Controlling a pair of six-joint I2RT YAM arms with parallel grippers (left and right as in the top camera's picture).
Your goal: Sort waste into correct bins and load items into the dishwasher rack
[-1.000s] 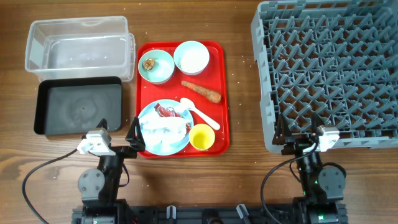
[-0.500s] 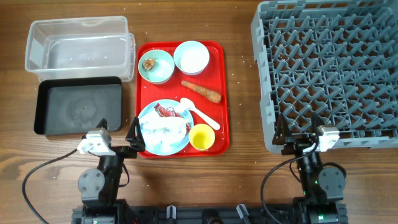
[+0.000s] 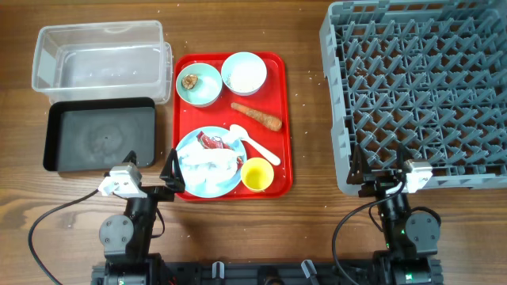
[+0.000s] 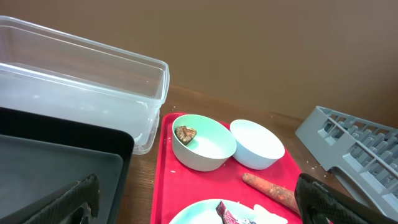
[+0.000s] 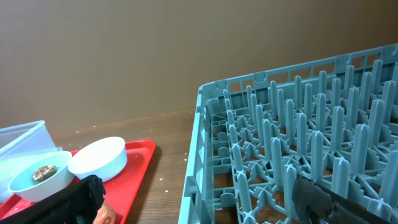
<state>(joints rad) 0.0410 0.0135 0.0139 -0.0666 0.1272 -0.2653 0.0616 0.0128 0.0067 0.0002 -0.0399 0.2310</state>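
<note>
The pale blue plate [image 3: 195,184] on the red tray holds crumpled white tissue [image 3: 207,166] and a red wrapper [image 3: 211,142]. The white spoon [image 3: 255,144], yellow cup [image 3: 257,174] and carrot [image 3: 256,115] lie beside it. The mint-green bowl [image 3: 198,84] holds a brown lump [image 3: 190,81]; the white bowl [image 3: 244,73] stands next to it. The clear tub [image 3: 101,62] and black tray [image 3: 100,134] are at the left, the grey rack [image 3: 416,87] at the right. My left gripper [image 3: 152,176] is open and empty below the black tray. My right gripper [image 3: 382,169] is open and empty at the rack's near edge.
The red serving tray [image 3: 282,119] sits mid-table between the bins and the rack. Small white crumbs lie on the wood between the tray and the rack [image 3: 310,76]. Bare wooden table shows along the front edge [image 3: 261,229].
</note>
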